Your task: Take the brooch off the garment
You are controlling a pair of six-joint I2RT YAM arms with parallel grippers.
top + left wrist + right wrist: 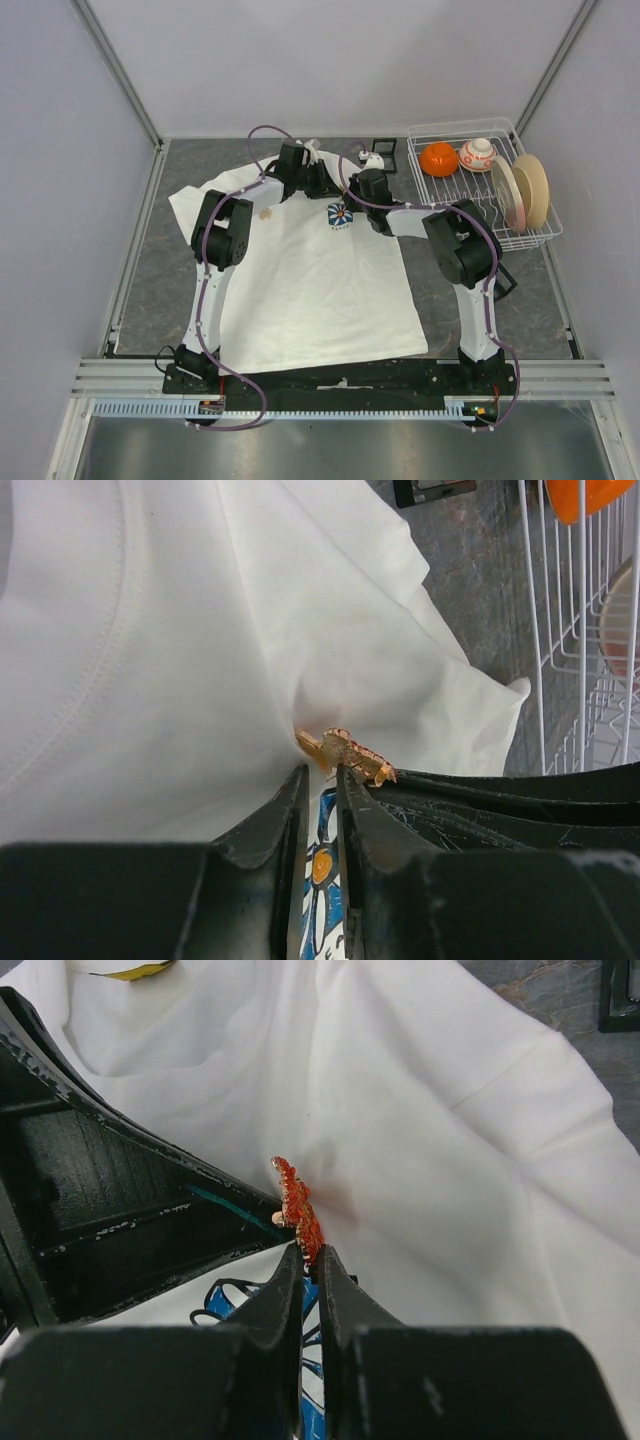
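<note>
A large white shirt [300, 300] lies spread on a grey speckled table [145, 290]. Both arms reach to its chest, just beside the blue flower print [340, 216], where the brooch [298, 1215] is still attached. The left gripper [320, 792] is slightly open right at the brooch, while the right gripper [308, 1265] is clamped on the brooch's lower end, seemingly ready to draw it out. The brooch is small, knobbly and glittering, orange-red with gold edging, and the smooth fabric puckers around it.
</note>
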